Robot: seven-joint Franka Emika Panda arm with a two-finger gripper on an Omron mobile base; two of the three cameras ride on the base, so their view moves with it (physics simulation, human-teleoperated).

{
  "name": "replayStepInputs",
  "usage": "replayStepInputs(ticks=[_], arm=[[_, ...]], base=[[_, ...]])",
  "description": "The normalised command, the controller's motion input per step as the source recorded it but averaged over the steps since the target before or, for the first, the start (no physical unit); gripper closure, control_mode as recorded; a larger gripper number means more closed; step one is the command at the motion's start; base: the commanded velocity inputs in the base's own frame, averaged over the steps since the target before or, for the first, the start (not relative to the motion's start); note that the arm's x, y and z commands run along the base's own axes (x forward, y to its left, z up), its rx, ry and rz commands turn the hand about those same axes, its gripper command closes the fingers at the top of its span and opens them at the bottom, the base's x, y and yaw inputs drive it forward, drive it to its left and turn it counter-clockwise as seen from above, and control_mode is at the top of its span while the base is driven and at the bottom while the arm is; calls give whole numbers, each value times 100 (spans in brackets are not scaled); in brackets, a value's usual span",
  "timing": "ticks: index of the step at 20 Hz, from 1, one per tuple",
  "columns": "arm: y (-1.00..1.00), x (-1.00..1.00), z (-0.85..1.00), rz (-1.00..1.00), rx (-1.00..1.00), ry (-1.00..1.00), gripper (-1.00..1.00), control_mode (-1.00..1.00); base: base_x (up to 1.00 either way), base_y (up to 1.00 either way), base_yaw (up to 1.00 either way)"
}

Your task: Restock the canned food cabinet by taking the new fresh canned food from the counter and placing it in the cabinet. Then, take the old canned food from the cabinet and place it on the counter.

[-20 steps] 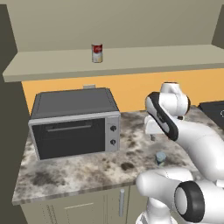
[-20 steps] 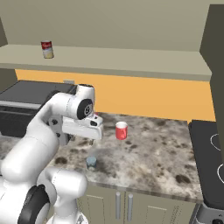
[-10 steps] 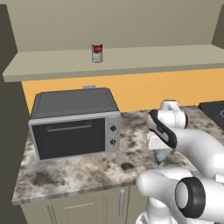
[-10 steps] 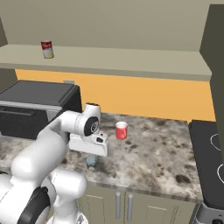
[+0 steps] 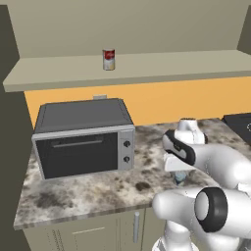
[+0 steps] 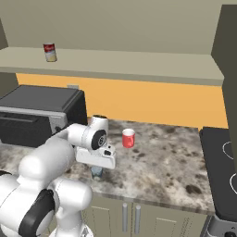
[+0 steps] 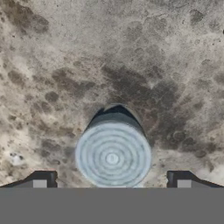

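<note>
**Gripper spread wide over the blue-grey tin on the counter**

Gripper (image 7: 112, 181) jaws stood about as far apart as they go, one dark fingertip (image 7: 41, 180) to each side of the new fresh canned food (image 7: 113, 153) in the hand view, with clear gaps between the tips and the tin's sides. Nothing was gripped; whether either tip touched the tin could not be told. The camera looked almost straight down on the tin's pale ringed metal top, with a sliver of its blue-grey label showing behind the lid.

From the base views the hand (image 6: 96, 157) hung low over the front part of the counter (image 6: 162, 162), and the tin (image 6: 97, 172) peeked out beneath it, standing upright on the speckled stone. In the left base view the same tin (image 5: 180, 177) showed just below the white hand, partly covered by the arm.

A red mug (image 6: 128, 138) stood on the counter near the hand, toward the orange back wall. A grey toaster oven (image 5: 83, 138) sat on the counter well apart from the tin, on the arm's left side. A black stovetop (image 6: 224, 162) lay at the counter's right end.

Above, the old canned food (image 5: 109, 59), red over white, stood upright on the shelf board of the cabinet (image 5: 162, 63), well apart from the hand.
</note>
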Motion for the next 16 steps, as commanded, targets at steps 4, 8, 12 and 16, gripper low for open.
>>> replayStepInputs(ticks=[4,8,12,16], arm=[[0,16,-24,0,-3,0,-100,-100],[0,7,-15,0,-4,0,-100,-100],[0,-2,-14,0,-4,0,100,-100],[0,-7,-2,0,-1,0,100,-100]], base=[[0,0,0],[0,0,0],[0,0,0],[0,0,0]])
